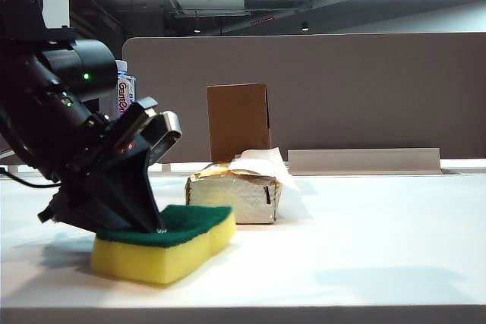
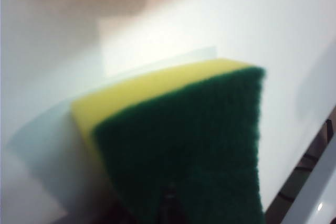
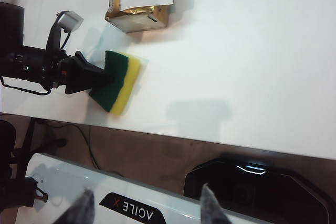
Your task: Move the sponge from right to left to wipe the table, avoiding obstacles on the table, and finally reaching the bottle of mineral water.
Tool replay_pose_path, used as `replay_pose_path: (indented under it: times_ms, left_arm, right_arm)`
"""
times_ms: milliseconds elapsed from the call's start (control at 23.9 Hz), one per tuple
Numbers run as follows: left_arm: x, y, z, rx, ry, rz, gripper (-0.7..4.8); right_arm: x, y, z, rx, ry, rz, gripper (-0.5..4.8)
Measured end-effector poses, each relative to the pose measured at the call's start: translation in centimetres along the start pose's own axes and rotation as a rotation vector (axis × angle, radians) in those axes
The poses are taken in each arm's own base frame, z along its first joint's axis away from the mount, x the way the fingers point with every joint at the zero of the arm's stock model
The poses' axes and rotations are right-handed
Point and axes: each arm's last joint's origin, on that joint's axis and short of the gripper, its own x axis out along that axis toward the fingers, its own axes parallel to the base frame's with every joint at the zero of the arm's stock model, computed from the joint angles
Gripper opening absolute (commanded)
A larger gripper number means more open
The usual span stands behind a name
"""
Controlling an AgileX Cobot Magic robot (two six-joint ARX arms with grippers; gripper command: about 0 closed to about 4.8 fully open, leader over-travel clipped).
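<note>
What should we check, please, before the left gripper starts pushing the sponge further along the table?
1. Left gripper on the sponge: ok; its dark fingers press into the green layer at one end.
2. Sponge flat on the table: ok in the exterior view.
3. Tissue pack clear of the sponge: ok; it sits close behind.
4. Cardboard box out of the path: ok; it stands upright behind the pack.
5. Bottle of mineral water located: ok; partly hidden behind the left arm.
6. Right gripper clear: ok; open, held off the table's edge.
</note>
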Motion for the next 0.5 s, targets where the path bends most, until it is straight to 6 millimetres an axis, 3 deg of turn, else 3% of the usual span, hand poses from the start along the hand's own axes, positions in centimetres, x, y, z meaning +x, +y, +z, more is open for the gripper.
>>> replay_pose_path:
  times_ms: [502]
  left_arm:
    - [-0.7, -0.4, 1.3, -0.015, 0.001, 0.094, -0.06]
  right_arm:
    - [0.0, 0.0, 0.1, -0.001, -0.007, 0.001, 2.52]
